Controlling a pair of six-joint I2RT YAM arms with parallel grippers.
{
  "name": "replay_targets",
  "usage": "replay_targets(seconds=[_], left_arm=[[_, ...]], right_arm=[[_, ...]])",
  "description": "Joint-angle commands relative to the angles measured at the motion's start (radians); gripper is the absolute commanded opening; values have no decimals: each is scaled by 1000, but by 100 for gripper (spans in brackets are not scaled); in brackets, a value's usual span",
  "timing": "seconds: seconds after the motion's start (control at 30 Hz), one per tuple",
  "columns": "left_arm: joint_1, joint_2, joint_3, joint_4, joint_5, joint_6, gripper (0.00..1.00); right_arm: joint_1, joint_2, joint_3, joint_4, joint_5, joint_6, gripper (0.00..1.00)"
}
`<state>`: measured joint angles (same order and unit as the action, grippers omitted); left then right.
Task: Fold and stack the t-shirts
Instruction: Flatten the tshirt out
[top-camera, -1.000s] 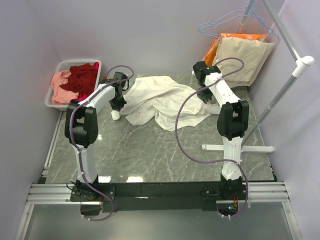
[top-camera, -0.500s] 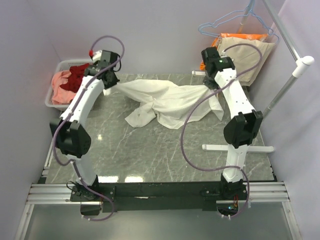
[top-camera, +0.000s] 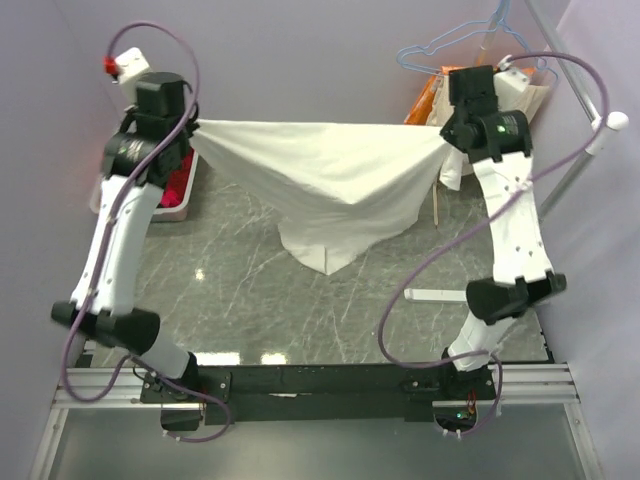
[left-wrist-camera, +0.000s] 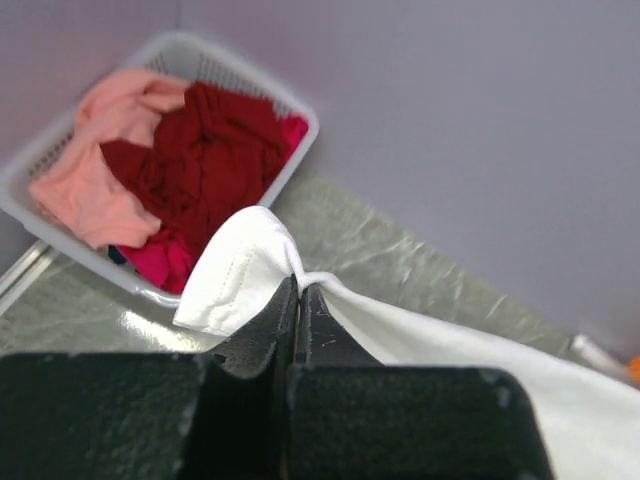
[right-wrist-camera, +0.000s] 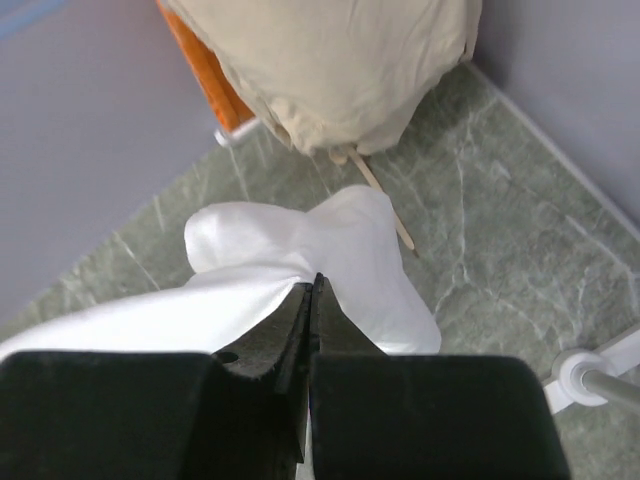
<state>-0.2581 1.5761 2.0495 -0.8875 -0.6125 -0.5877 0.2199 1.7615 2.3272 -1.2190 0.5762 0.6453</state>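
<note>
My left end effector (left-wrist-camera: 298, 292) and right end effector (right-wrist-camera: 313, 287) each pinch the soft white cotton t-shirt (top-camera: 330, 170) aloft. Nothing is folded; the dark red tee (left-wrist-camera: 200, 150) and salmon pink tee (left-wrist-camera: 100, 180) lie in the white plastic basket (left-wrist-camera: 243, 78).

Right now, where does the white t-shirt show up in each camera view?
Top external: the white t-shirt hangs stretched across the upper centre.
Left wrist: one corner pinched in the left gripper, lower centre.
Right wrist: another corner pinched in the right gripper, centre.
Shared landmark: the grey marbled table top beneath it.
</note>
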Motion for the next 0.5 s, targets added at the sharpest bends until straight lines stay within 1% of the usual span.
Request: replay_targets(seconds=[0.0,0.03,0.17,0.23,0.27,0.37,0.47], left_arm=[[6,-229,-53,143,-73,51,1],[6,-257,-77,185,-67,58,1],[6,-366,-170,219,-30,63,1],[5,-428,-210,229,2,72,1],[6,-448,-254,240,14,75,1],[5,-527,-336,265,48,89,1],[5,-557,-354,263,65,95,1]], right_arm=[[-7,-186,-93,151,105,-48,0],[-7,-216,-121,212,108,-58,0],[-5,-362,-238,340,126,-91,0],[-4,-405,-271,402,132,-102,0],[-4,-449,-307,427,132,-110,0],[-4,-510,-353,496,131,-133,0],[-5,-507,-358,524,116,-133,0]])
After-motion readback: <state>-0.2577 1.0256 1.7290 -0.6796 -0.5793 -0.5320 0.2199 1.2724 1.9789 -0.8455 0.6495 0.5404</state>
